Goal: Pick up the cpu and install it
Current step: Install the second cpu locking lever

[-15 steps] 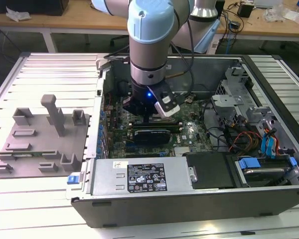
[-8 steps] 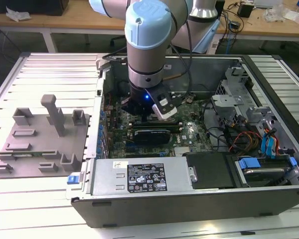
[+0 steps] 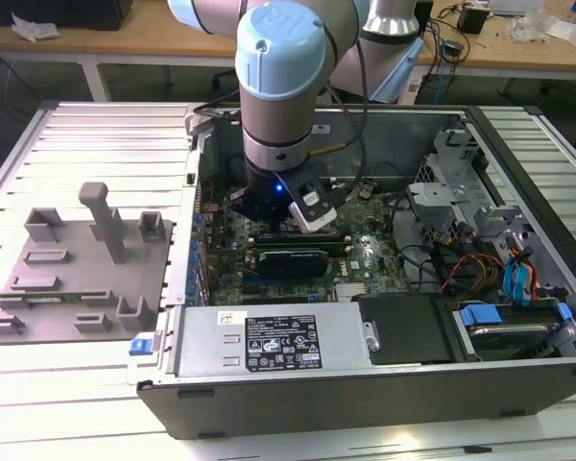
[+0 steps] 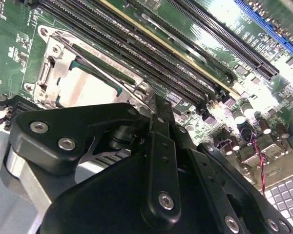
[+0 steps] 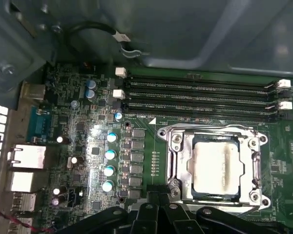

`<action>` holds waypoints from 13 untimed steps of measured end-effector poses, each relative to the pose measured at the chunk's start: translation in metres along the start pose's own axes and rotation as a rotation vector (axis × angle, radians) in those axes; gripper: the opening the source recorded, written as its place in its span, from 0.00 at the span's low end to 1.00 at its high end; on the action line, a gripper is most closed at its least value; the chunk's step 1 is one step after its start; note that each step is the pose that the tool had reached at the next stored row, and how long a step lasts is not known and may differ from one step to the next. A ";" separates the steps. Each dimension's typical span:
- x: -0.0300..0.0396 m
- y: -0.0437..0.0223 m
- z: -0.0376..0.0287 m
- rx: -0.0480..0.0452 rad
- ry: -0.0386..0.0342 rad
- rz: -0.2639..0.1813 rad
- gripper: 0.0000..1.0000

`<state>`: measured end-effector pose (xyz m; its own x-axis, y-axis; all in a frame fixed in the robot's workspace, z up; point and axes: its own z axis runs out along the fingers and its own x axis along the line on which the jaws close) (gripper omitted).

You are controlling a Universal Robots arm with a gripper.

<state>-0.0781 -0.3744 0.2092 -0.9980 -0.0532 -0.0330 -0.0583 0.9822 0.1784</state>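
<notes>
One high outside camera, two close wrist cameras over the motherboard

The exterior view looks steeply down from in front of the open computer case (image 3: pixel 365 384), taking in the whole case, the slatted bench (image 3: pixel 86 134) and the arm. Both wrist views sit close above the motherboard (image 5: pixel 88 146): the first looks almost straight down, the second at a slant past the hand (image 4: pixel 154 109). Both share the CPU socket (image 5: pixel 215 165) and the memory slots (image 5: pixel 200 97).

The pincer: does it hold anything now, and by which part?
Nothing. The cpu lies in the socket frame on the motherboard, apart from the pincer, which is shut above it.
</notes>
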 end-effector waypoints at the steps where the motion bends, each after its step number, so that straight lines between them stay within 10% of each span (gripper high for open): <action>1: -0.0003 0.0015 -0.0083 0.0005 0.0000 0.000 0.11; 6: -0.0013 0.0066 -0.0361 0.0086 0.0004 0.000 0.11; 8: -0.0019 0.0073 -0.0396 0.0351 0.0017 0.000 0.11; 10: -0.0036 0.0085 -0.0441 0.0946 0.0051 -0.001 0.11; 13: -0.0058 0.0103 -0.0521 0.1098 0.0061 -0.001 0.11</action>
<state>-0.0741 -0.3733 0.2625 -0.9981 -0.0550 -0.0271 -0.0568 0.9960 0.0695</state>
